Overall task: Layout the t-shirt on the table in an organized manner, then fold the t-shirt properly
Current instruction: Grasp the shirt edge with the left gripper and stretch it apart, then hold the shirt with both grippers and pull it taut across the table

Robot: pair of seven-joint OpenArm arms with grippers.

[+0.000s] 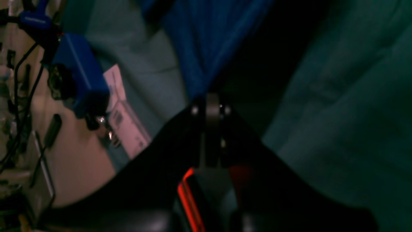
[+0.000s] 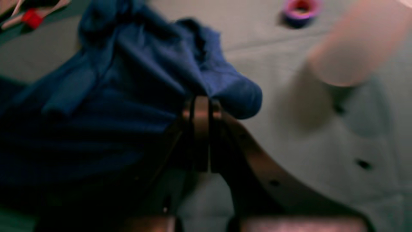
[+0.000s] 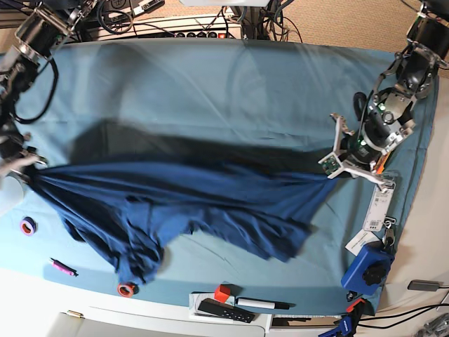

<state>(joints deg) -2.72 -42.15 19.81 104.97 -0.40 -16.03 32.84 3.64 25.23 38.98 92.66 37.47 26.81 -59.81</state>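
Note:
The dark navy t-shirt (image 3: 189,203) is stretched wide between my two grippers over the teal-covered table (image 3: 210,84). Its top edge is pulled taut and its lower folds sag onto the cloth near the front. At the right of the base view, my left gripper (image 3: 335,173) is shut on one end of the shirt. In the left wrist view the blue fabric (image 1: 199,42) runs straight out of the shut left gripper (image 1: 212,101). My right gripper (image 3: 31,173), at the left edge, is shut on the other end. Its wrist view shows the bunched shirt (image 2: 135,74) pinched at the right gripper (image 2: 201,104).
A purple tape roll (image 3: 27,226), a pink marker (image 3: 62,267) and an orange ring (image 3: 126,289) lie at the front left. A red block (image 3: 223,293), black remote (image 3: 224,310) and pen (image 3: 263,304) sit at the front edge. A blue clamp (image 3: 366,265) and white tag (image 3: 379,210) are at the right.

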